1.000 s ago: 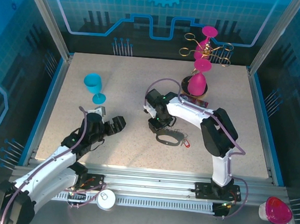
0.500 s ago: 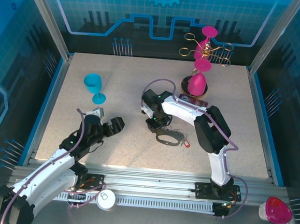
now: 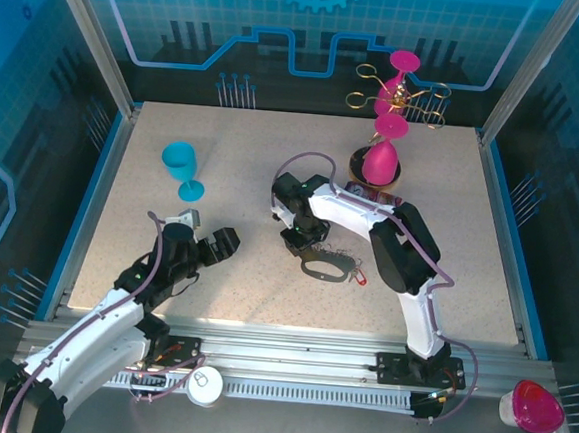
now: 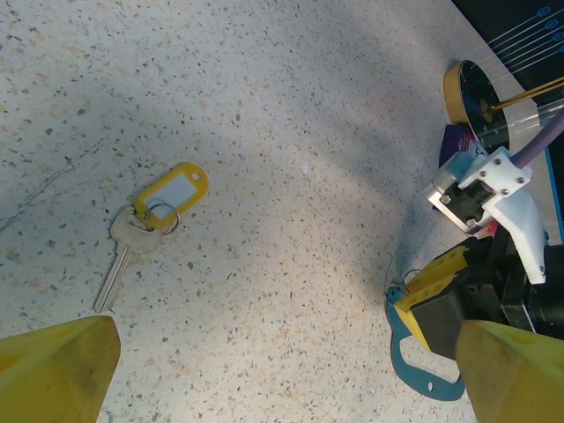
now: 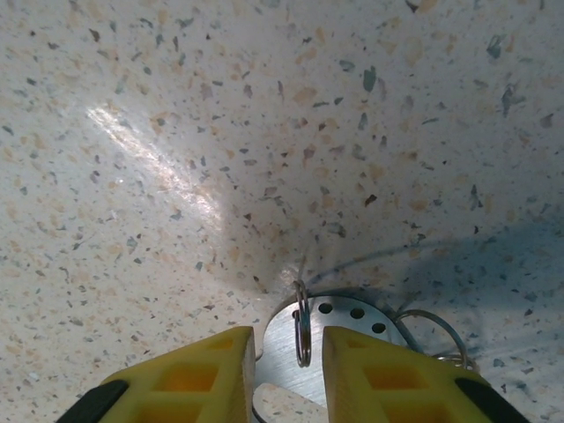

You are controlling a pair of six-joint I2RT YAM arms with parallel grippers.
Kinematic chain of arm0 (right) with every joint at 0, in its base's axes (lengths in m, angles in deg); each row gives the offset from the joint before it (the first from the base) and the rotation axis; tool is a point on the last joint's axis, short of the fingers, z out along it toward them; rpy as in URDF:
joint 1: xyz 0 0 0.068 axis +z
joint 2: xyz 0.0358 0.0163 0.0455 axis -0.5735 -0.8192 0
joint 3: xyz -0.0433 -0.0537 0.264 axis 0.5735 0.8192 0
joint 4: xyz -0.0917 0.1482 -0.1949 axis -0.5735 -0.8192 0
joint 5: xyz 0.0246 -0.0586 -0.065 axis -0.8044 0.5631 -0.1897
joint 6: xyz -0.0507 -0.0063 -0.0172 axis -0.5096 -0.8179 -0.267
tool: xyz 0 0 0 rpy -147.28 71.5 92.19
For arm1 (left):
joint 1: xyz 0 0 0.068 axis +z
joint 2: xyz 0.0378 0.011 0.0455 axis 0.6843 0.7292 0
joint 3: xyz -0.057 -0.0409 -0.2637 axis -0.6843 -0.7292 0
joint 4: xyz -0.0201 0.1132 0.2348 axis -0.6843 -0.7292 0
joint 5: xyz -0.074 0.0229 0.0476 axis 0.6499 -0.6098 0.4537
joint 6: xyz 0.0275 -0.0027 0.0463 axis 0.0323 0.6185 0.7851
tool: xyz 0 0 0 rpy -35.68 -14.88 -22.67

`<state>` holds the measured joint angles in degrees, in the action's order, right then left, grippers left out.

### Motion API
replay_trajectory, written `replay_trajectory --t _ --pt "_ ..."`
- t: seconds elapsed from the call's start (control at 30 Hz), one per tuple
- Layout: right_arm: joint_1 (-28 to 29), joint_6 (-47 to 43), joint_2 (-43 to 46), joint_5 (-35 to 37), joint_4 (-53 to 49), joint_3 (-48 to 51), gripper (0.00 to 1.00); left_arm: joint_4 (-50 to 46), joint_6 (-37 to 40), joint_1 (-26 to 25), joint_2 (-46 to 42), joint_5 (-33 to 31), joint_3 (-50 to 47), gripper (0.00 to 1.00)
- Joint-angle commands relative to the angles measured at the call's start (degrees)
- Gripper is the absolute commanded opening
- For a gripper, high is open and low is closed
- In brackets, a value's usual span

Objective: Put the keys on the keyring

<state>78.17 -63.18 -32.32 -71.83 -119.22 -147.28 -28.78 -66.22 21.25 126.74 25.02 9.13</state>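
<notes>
Progress: early, by my judgement. Keyring (image 3: pixel 327 270) lies flat near the middle of the table (image 3: pixel 451 209), somewhat toward the near edge. Right gripper (image 5: pixel 289 345) is down at its far-left end. Its jaws are narrowly parted around a small silver ring (image 5: pixel 302 328) standing on edge over a perforated silver tag (image 5: pixel 339 322); neither pad visibly presses it. Yellow-tagged key (image 4: pixel 141 231) lies loose on the table, well apart from the keyring. Left gripper (image 4: pixel 282 370) is wide open and empty. Red-headed key (image 3: pixel 362 277) sits just beside the keyring's right end; cannot tell if attached. Remaining: fetch and thread the yellow-tagged key.
</notes>
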Motion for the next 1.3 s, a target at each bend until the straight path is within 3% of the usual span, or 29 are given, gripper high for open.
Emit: replay_trajectory --t 0.0,0.43,0.87,1.03,1.27 --pt "0.89 -0.67 -0.94 0.75 -2.43 -1.71 0.28 -0.81 -0.62 -0.13 -0.50 -0.81 -0.41 0.98" --pt "0.94 -0.92 -2.17 0.68 -2.70 -2.63 0.23 -1.25 -0.61 -0.13 -0.83 -0.83 -0.28 0.98" --pt "0.94 -1.34 -1.36 0.67 -2.28 -1.97 0.00 -2.26 0.25 -0.12 -1.44 -1.02 0.04 0.98" --pt "0.34 -2.49 4.29 -2.19 2.72 2.63 0.00 -1.15 3.66 -0.13 -2.01 -0.51 0.90 0.97" --pt "-1.46 -5.11 19.35 -13.05 14.96 15.23 0.00 13.30 16.84 -0.13 0.48 8.00 1.45 0.86"
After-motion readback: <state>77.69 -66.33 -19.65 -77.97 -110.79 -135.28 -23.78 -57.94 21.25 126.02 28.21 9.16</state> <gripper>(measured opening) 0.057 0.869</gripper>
